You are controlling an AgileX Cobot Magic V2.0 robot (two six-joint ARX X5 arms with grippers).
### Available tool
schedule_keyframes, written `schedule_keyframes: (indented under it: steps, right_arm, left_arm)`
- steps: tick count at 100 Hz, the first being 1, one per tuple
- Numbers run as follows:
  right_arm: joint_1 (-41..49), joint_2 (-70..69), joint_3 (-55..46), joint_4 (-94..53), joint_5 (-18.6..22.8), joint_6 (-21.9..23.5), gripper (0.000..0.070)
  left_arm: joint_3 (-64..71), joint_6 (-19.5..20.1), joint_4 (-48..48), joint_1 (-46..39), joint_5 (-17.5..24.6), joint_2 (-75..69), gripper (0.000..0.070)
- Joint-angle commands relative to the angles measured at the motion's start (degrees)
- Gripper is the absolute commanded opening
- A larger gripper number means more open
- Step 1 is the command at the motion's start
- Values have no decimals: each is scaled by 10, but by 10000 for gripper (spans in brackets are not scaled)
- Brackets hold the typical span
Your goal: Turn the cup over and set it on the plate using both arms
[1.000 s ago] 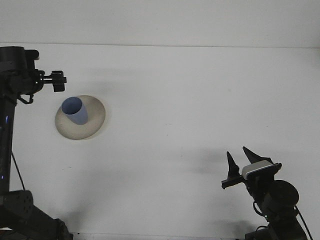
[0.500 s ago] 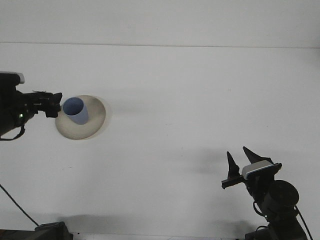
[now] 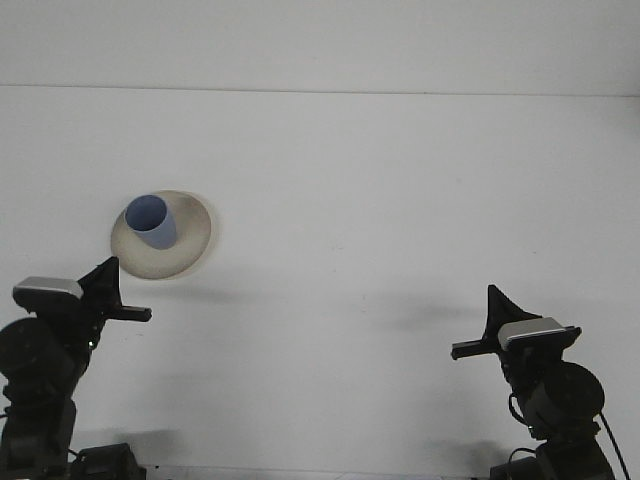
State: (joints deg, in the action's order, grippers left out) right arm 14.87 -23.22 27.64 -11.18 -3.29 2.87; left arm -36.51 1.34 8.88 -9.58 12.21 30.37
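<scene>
The blue cup (image 3: 151,221) stands on the cream plate (image 3: 190,240). Its open mouth faces up. The plate sits on the white desk (image 3: 400,200), on the left side and a bit toward the back.

The left arm is low in the bottom left corner. Its round black joint is near the edge of the picture, and a small grey box sits on top of it. The left gripper (image 3: 112,292) points up and to the right, toward the plate. Its tip is just below the front edge of the plate, and it holds nothing. Its fingers are together.

The right arm is low in the bottom right corner. It has the same round black joint and a grey box on top. The right gripper (image 3: 490,325) points up and to the left. One dark pointed finger sticks up and a thin bar runs out to the left. It holds nothing too, and it is closed. It is well apart from the cup and the plate.

Soft grey shadows lie on the desk near both arms.
</scene>
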Motion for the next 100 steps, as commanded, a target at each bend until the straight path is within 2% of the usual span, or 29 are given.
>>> schedule_keyframes:
  steps: [1,41,100]
  right_arm:
    - [1,-1,3,13,-4,5,0]
    - [1,-1,3,19,-12,7,0]
    - [1,-1,3,20,-12,7,0]
  left_arm:
    - [33,-9,-42,-2,-14,-30,13]
    - [47,-9,-43,-2,-19,-96,15]
    - [60,-11,-45,17,-27,-118,15]
